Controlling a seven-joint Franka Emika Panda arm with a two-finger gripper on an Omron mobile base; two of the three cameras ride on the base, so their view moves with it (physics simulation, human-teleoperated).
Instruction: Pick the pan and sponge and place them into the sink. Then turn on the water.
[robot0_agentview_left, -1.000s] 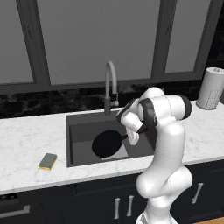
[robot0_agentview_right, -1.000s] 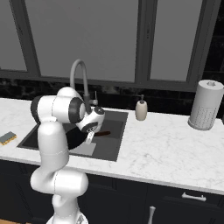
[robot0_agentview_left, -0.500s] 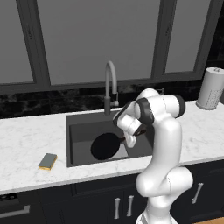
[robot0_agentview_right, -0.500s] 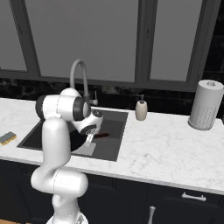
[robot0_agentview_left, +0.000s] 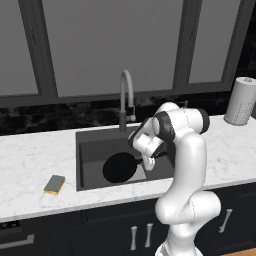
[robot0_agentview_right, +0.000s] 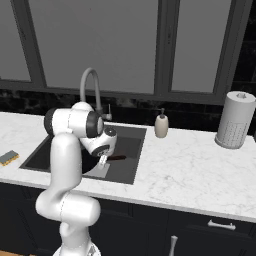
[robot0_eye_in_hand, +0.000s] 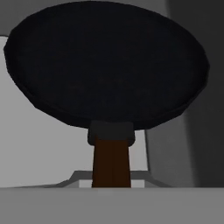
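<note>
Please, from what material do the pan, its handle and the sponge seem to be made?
Frying pan: matte black, probably coated metal; no shine shows.
Handle: reddish-brown, looks like wood or brown plastic; the render leaves it open.
Sponge: yellow foam with a grey-green scrub layer, judging by its two colours.

The round black frying pan (robot0_agentview_left: 120, 167) sits inside the large dark grey rectangular sink (robot0_agentview_left: 90, 150), its handle toward the right. The tall curved grey faucet (robot0_agentview_left: 126, 97) stands behind the sink. The small yellow rectangular sponge (robot0_agentview_left: 54, 184) lies on the white marble counter (robot0_agentview_left: 30, 160), left of the sink. A white soap dispenser (robot0_agentview_right: 161, 125) and a grey paper towel roll (robot0_agentview_right: 233, 120) stand on the counter to the right.
</note>
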